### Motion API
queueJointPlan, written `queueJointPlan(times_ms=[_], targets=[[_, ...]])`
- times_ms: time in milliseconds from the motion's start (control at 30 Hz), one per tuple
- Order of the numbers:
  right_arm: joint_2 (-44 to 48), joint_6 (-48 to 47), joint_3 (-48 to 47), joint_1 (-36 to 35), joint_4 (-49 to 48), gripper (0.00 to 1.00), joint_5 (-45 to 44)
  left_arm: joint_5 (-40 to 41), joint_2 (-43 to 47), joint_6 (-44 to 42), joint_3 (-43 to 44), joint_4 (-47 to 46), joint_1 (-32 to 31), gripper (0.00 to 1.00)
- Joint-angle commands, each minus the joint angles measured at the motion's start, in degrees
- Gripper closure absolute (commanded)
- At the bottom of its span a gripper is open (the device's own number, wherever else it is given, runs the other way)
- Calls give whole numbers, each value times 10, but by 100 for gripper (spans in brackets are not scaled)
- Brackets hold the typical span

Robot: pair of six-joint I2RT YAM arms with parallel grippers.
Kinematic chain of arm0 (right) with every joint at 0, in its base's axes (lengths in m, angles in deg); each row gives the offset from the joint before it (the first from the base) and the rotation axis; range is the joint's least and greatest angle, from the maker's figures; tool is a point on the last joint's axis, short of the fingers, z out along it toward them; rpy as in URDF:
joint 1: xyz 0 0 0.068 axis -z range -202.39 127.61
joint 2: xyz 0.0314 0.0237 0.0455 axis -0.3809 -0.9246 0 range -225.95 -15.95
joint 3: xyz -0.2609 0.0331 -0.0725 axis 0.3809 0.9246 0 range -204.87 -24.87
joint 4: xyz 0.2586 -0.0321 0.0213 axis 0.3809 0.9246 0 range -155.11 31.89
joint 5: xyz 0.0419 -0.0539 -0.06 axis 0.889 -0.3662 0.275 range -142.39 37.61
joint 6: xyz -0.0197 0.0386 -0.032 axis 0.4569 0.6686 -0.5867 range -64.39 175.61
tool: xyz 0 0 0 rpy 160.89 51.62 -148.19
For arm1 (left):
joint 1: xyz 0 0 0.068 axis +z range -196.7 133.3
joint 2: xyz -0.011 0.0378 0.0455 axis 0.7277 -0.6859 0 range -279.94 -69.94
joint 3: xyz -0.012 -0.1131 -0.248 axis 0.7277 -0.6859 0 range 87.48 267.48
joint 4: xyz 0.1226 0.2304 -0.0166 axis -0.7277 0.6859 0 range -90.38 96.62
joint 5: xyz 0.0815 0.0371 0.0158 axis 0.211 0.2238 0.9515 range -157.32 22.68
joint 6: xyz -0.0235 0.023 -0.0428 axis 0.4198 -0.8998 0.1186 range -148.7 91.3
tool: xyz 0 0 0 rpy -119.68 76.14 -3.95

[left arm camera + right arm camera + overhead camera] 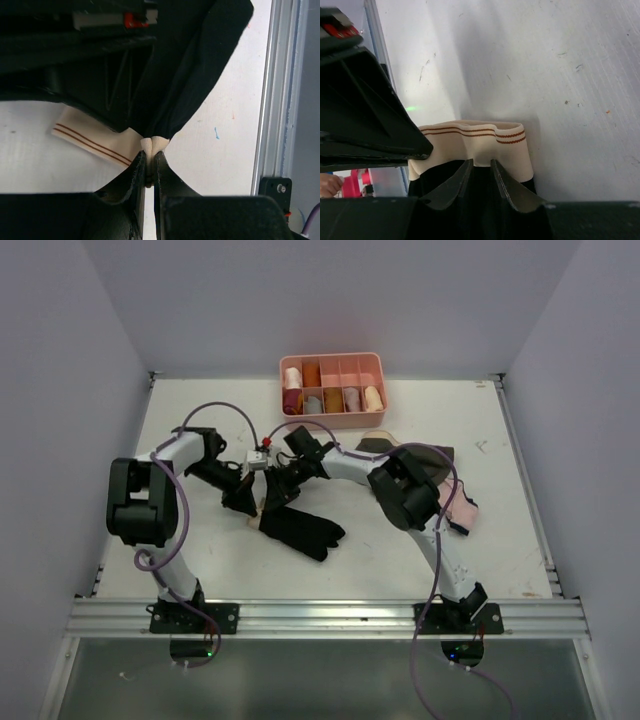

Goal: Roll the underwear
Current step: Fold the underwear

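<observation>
Top external view: small black cloth underwear [300,528] with a beige striped waistband [85,140] lies centre-left on the white surface [400,570], waistband end toward the left arm. Both arms meet over that end.

Left hand [151,159]: fingers pressed together, pinching a fold of the waistband, with black cloth draped up from the pinch.

Right hand [481,167]: fingers narrowly apart, tips at the seam where the waistband meets the black cloth. Can't tell if any cloth is caught between them.

Right wrist view shows the waistband curled up off the surface.

Step, as I judge it: the very start of the roll. The waistband edge is gripped and no full turn is made; the leg end lies spread out.

Next move calls for both hands turning the waistband over toward the leg end together, evenly, so the roll stays tight and straight.

Pink plastic compartment tray [335,422] at the back holds rolled items.
</observation>
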Motion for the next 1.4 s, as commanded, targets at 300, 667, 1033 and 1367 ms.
queueJointPlan(times_ms=[300, 667, 1033, 1367], targets=[[-6, -22, 3, -7, 24, 76, 19, -23, 2, 67, 42, -87, -19, 100], [-5, -29, -9, -4, 60, 77, 23, 17, 7, 224, -60, -303, -44, 100], [31, -63, -49, 0, 119, 75, -1, 108, -14, 330, -96, -395, -63, 100], [24, -94, -138, 19, 185, 74, -7, 122, -9, 310, -112, -386, -64, 100]])
